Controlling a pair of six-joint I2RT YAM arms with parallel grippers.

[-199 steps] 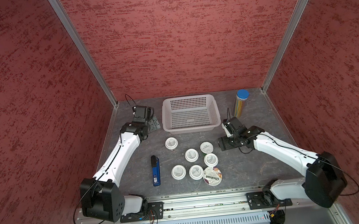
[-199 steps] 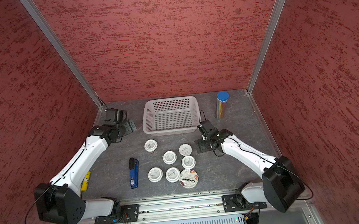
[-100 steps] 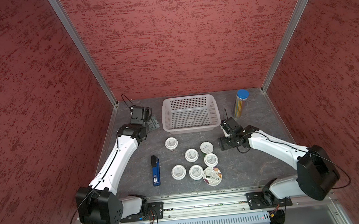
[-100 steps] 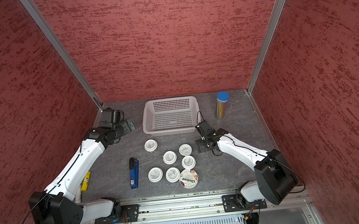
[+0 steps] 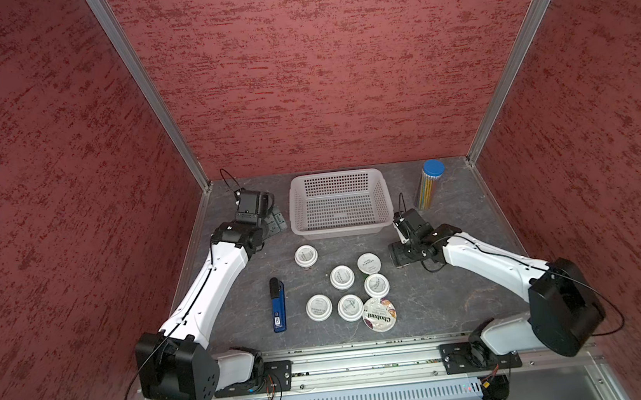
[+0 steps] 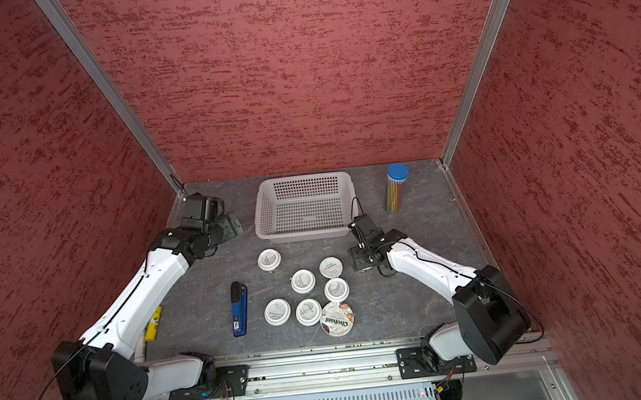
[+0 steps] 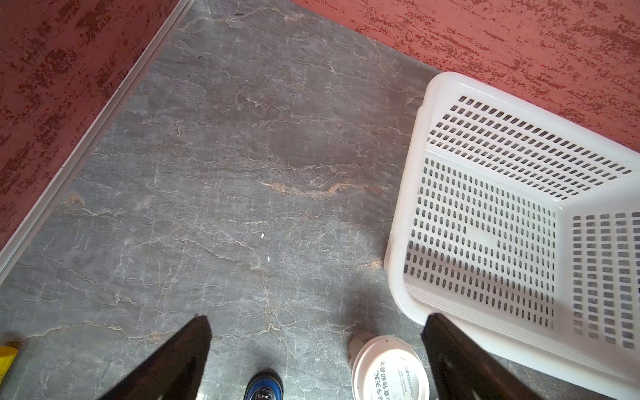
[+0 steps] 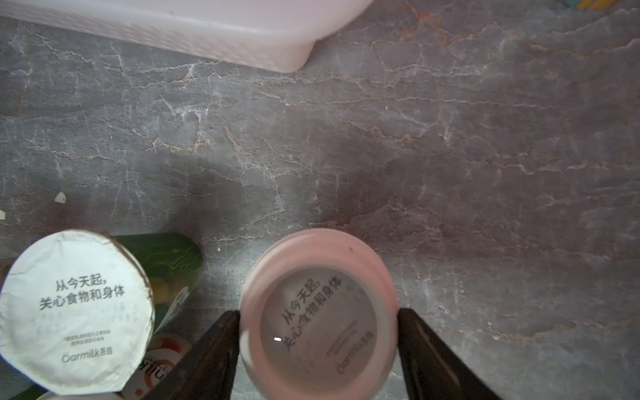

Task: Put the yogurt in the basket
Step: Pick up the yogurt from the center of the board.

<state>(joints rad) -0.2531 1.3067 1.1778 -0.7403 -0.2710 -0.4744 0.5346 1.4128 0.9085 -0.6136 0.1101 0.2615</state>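
Our right arm [image 5: 488, 264] runs from its base at the near edge inward across the counter [image 5: 463, 295], wrist bent down just off the near right corner of the basket [image 5: 338, 230]. In the right wrist view the right claw [image 8: 318, 311] straddles one small yogurt cup [image 8: 311, 256], a finger [image 8: 214, 346] tight against each side; we cannot tell whether it truly pinches. That cup sits lid up, outside the basket. Six more small cups [image 5: 342, 277] and the wider Chobani cup [image 5: 380, 314] stand clustered mid-counter. Our left arm [image 5: 214, 285] stretches far forward, its left claw [image 7: 315, 318] spread wide above bare counter beside the basket's left end.
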